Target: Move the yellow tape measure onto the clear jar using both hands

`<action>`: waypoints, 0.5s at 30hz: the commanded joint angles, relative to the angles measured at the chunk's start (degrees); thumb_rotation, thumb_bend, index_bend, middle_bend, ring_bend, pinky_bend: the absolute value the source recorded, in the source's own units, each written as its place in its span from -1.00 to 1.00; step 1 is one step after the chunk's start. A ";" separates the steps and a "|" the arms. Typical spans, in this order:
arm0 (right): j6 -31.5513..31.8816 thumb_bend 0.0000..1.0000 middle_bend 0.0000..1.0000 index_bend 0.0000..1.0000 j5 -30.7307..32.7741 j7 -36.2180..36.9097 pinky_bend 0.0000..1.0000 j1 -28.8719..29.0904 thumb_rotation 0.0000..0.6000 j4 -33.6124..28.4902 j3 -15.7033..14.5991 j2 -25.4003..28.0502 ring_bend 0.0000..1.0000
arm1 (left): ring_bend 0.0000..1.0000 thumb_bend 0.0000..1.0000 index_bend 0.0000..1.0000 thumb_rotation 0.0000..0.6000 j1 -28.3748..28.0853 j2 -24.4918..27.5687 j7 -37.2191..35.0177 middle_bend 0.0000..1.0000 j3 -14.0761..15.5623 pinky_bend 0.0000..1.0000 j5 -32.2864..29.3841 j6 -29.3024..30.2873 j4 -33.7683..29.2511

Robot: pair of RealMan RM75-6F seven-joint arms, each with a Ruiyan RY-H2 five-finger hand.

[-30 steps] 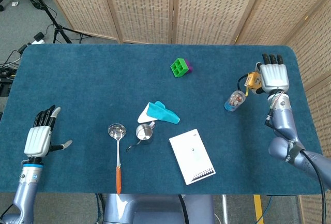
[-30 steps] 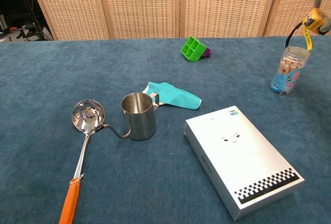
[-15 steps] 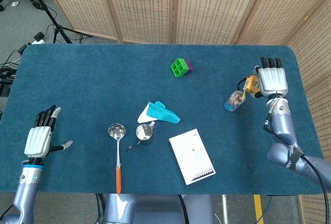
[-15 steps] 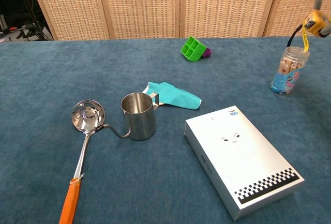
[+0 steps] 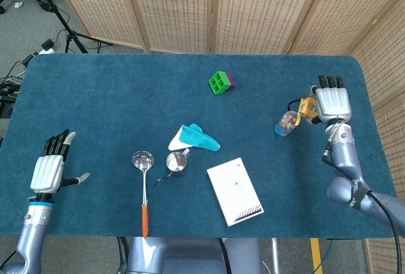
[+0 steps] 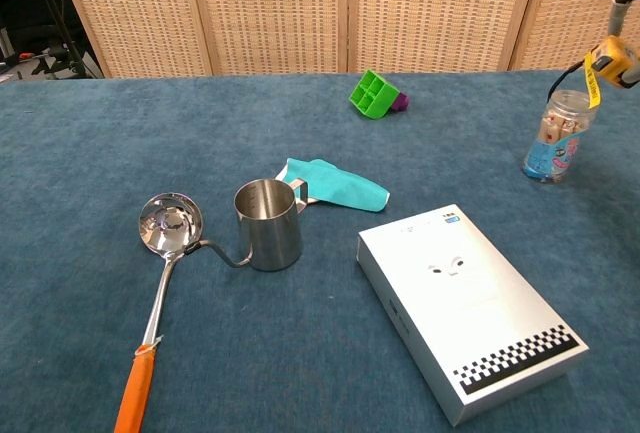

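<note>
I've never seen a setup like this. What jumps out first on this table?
At the far right, the right hand holds a yellow tape measure just above a clear jar. Mid-table sit a steel cup, a ladle with an orange handle and a white box, while the left hand hovers spread at the near-left edge.

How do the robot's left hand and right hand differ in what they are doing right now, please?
The right hand holds the yellow tape measure beside the top of the clear jar; the left hand holds nothing. The right hand is raised at the table's far right, while the left hand waits with fingers spread at the near-left edge. Both show their backs to the head camera.
</note>
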 commanded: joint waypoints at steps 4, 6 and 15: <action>0.49 -0.48 -0.86 0.11 -0.28 -0.45 -1.00 -0.15 1.00 -1.02 -0.24 -0.15 -1.00 | -1.00 -0.78 -0.96 0.64 0.06 0.26 -0.23 -1.00 0.00 -1.00 -0.03 -0.03 -0.53; 0.49 -0.48 -0.86 0.11 -0.16 -0.70 -1.00 -0.22 1.00 -1.56 -0.46 -0.31 -1.00 | -1.00 -0.78 -0.96 0.64 0.12 0.46 -0.33 -1.00 -0.12 -1.00 0.10 0.34 -0.81; 1.49 -0.48 -0.86 0.11 -0.36 -1.64 -1.00 -0.08 1.00 -2.71 -0.60 -0.73 -1.00 | -1.00 -0.78 -0.96 0.64 0.26 0.75 -0.34 -1.00 -0.06 -1.00 0.46 0.84 -1.54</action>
